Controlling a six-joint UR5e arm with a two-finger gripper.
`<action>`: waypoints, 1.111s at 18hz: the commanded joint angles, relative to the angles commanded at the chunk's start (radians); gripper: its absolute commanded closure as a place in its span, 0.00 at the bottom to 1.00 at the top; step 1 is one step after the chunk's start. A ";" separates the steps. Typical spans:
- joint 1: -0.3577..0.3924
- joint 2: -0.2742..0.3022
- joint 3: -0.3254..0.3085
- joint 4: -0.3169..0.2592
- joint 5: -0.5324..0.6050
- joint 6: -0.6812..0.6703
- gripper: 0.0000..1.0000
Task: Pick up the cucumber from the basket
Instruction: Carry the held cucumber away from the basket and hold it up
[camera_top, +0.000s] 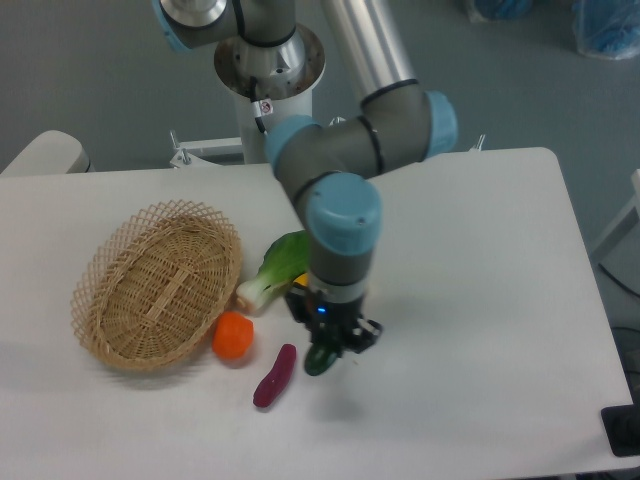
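Note:
The tan wicker basket (155, 285) lies on the left of the white table, and nothing shows inside it. My gripper (330, 345) is to the right of the basket, over the table, pointing down. It is shut on the dark green cucumber (320, 361). Only the cucumber's lower end sticks out below the fingers; the rest is hidden by the gripper. The cucumber is outside the basket and hangs well above the table surface.
A bok choy (280, 265) lies between the basket and my wrist. An orange (233, 336) and a purple eggplant (274, 376) lie just left of the gripper. A small yellow thing (301, 281) peeks out beside the wrist. The arm's base (268, 60) stands at the back.

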 joint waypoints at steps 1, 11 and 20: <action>0.017 -0.015 0.020 0.000 0.002 0.031 0.81; 0.152 -0.190 0.270 -0.110 -0.002 0.292 0.81; 0.117 -0.209 0.307 -0.155 0.090 0.324 0.80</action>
